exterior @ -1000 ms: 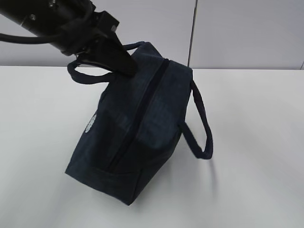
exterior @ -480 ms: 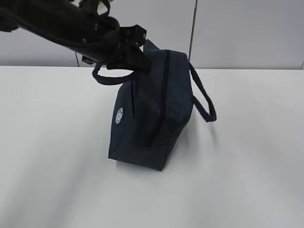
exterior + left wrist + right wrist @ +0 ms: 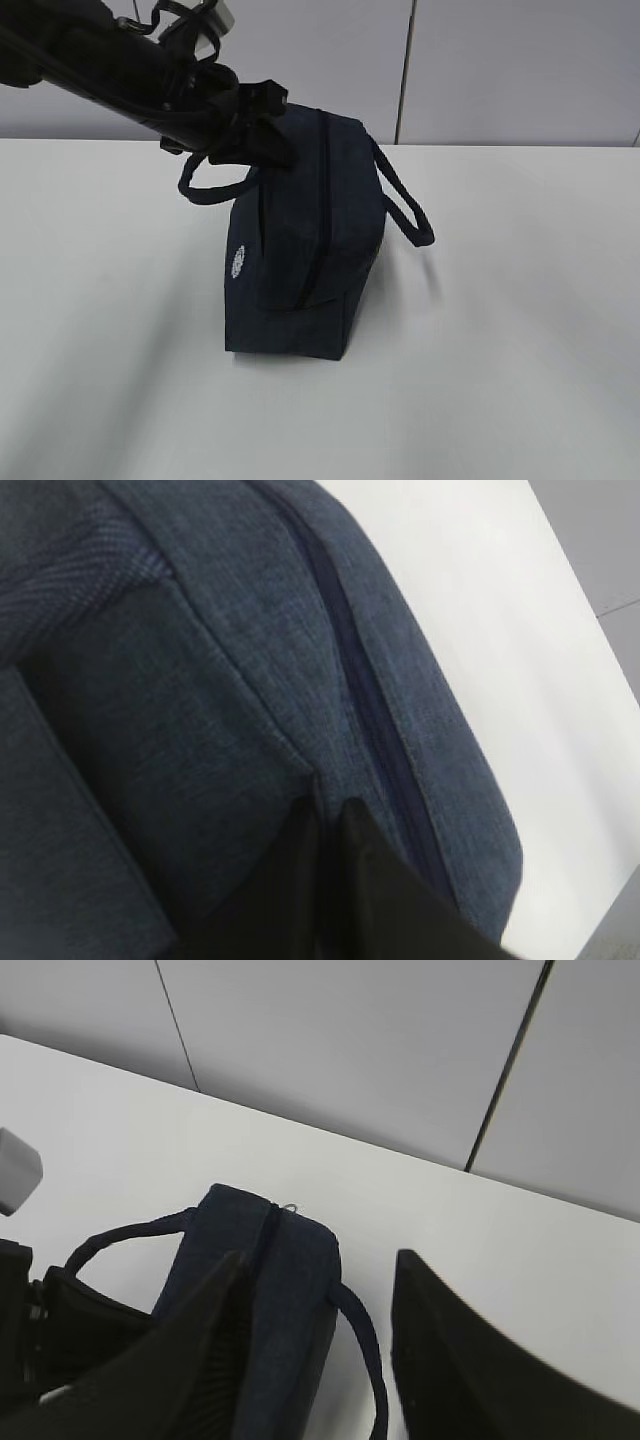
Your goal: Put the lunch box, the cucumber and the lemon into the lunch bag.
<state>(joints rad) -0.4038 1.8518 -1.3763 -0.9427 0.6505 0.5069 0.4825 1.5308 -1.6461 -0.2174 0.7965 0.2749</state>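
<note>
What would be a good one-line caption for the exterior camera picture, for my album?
The left claw, shut on the fabric, holds the zipped navy lunch bag upright on the white table.

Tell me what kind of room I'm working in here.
Likely a lab or test bench, not a kitchen: a bare white tabletop, plain grey wall panels behind it, and just the boxy dark navy fabric lunch bag staged on it.

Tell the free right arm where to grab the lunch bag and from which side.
Probably the loop handle on the right side of the lunch bag, approached from the right. It arcs clear of the fabric, so a finger can pass beneath it. The left gripper is shut on the bag's top beside the closed zipper, and the right gripper hangs open nearby.
</note>
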